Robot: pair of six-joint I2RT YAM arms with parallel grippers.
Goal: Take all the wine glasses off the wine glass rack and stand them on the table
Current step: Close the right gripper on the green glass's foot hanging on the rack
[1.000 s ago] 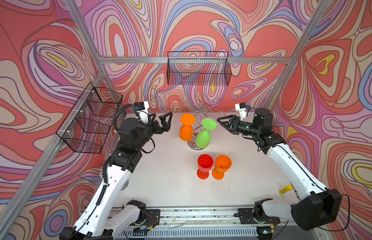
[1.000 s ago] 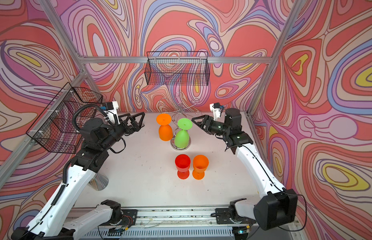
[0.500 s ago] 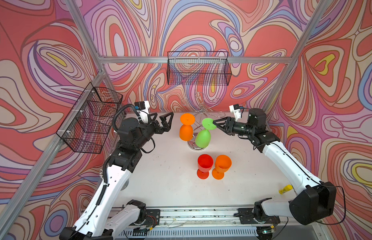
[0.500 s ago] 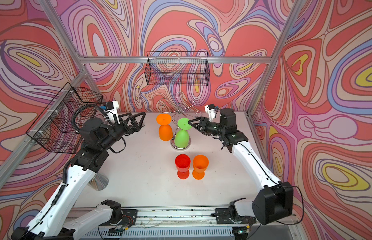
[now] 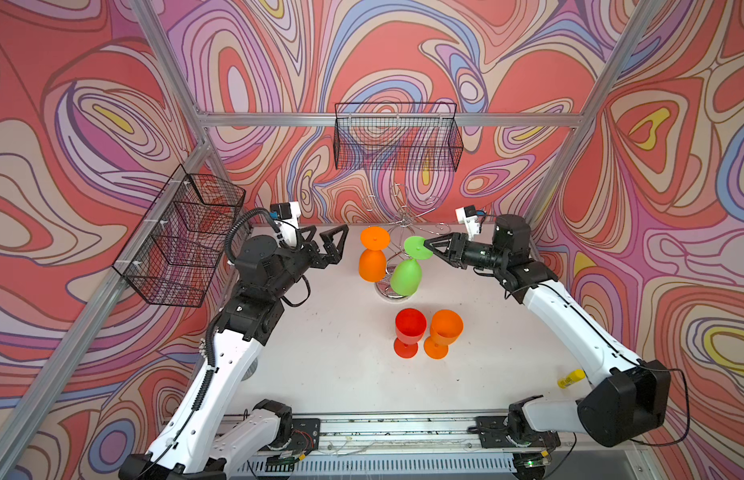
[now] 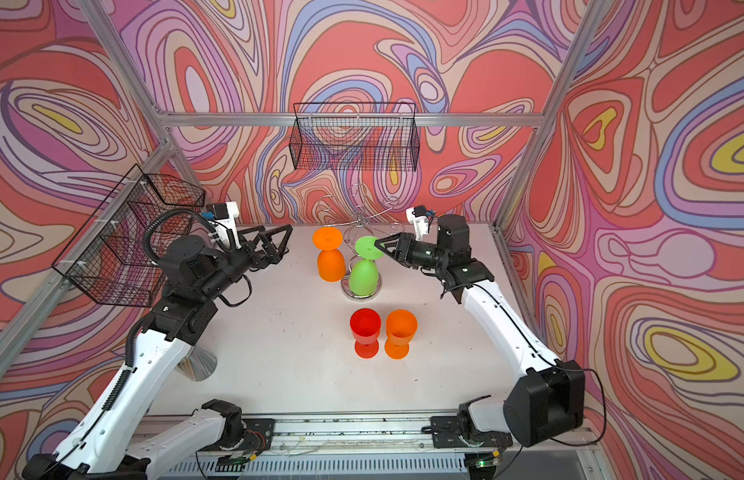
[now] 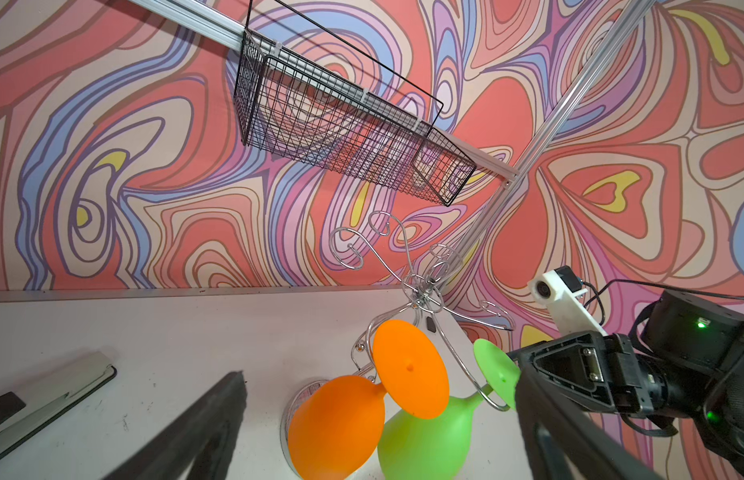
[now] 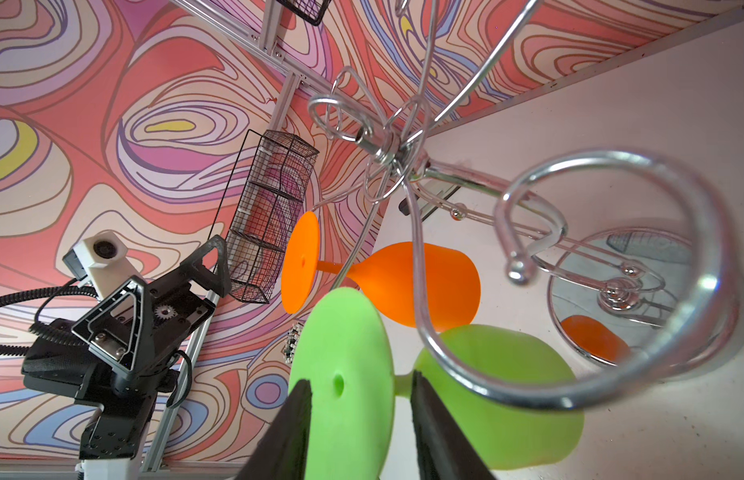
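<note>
Swirl-print red/pink/purple walls on an aluminium frame, white bench [image 5: 341, 365] underneath. Lime-green plastic wine glass [image 5: 406, 276] is on the shiny chrome wire wine glass rack [image 7: 422, 291], hanging upside down and tilted. A curled hook arm wraps its stem between foot disc and bowl, and the bowl sits low over the rack's round mirror base. Right gripper [image 5: 428, 246] comes in from the right at foot height. In the right wrist view its jaws are partway apart and straddle the green foot disc, one finger [image 8: 295, 419] on the disc's outer face, the other on the stem side. Can't tell whether they actually clamp it. Just left of the green glass an orange plastic wine glass [image 5: 372, 264] hangs inverted on another hook of the same rack, the two bowls close together. Left gripper [image 5: 326, 232] hovers over the bench left of the rack, clear of both glasses, jaws fully spread, nothing in them. Nearer the front of the bench, a red plastic wine glass [image 5: 410, 326] and a second orange plastic wine glass [image 5: 445, 328] stand upright side by side, apart from the rack. One black wire mesh basket [image 5: 397, 141] is on the back rail above the rack, and a black compartmented wire mesh basket [image 5: 183, 241] is on the left rail.
</note>
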